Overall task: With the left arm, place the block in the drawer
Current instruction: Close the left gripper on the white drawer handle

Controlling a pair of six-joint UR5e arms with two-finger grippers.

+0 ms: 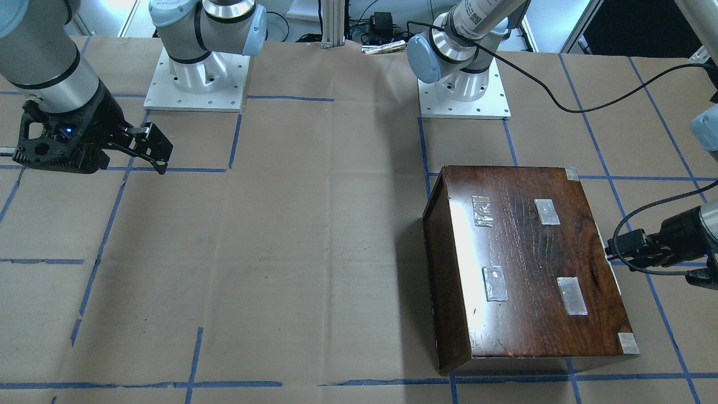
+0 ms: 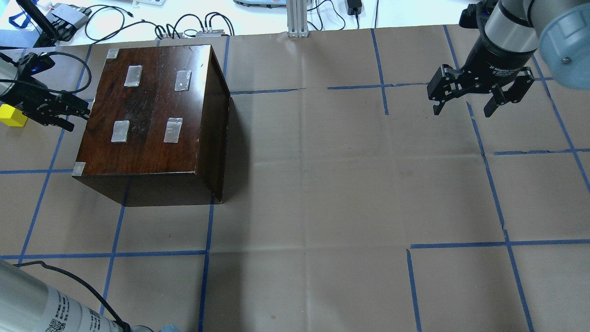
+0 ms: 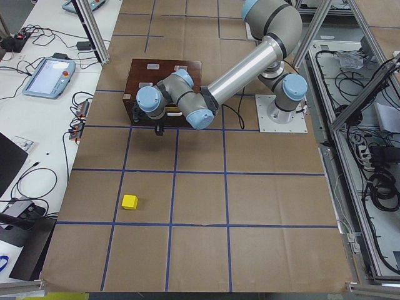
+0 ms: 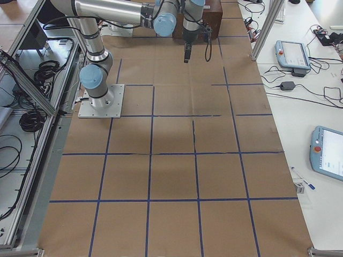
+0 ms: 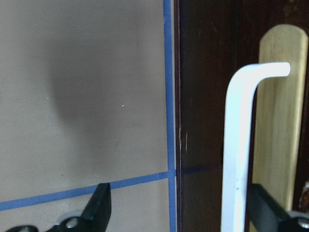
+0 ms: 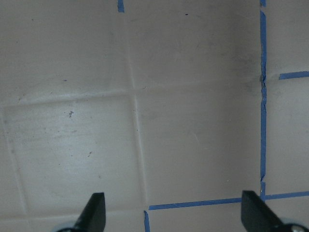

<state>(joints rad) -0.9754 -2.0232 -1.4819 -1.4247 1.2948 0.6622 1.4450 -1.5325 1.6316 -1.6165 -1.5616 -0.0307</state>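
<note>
The left gripper (image 2: 76,115) held its fingers (image 5: 100,208) spread against the cabinet's (image 2: 147,115) dark side, a white bent bar (image 5: 236,145) between them. The block (image 2: 11,115) sat on the table (image 2: 322,184) at that gripper's nine o'clock overhead, untouched. The right gripper (image 2: 462,110) hung spread at three o'clock.

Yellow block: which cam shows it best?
Exterior left: the block lies whole and unobstructed on the brown paper, apart from the cabinet. Overhead catches it only at the frame's left edge. The front-facing, exterior right and both wrist views miss it.
</note>
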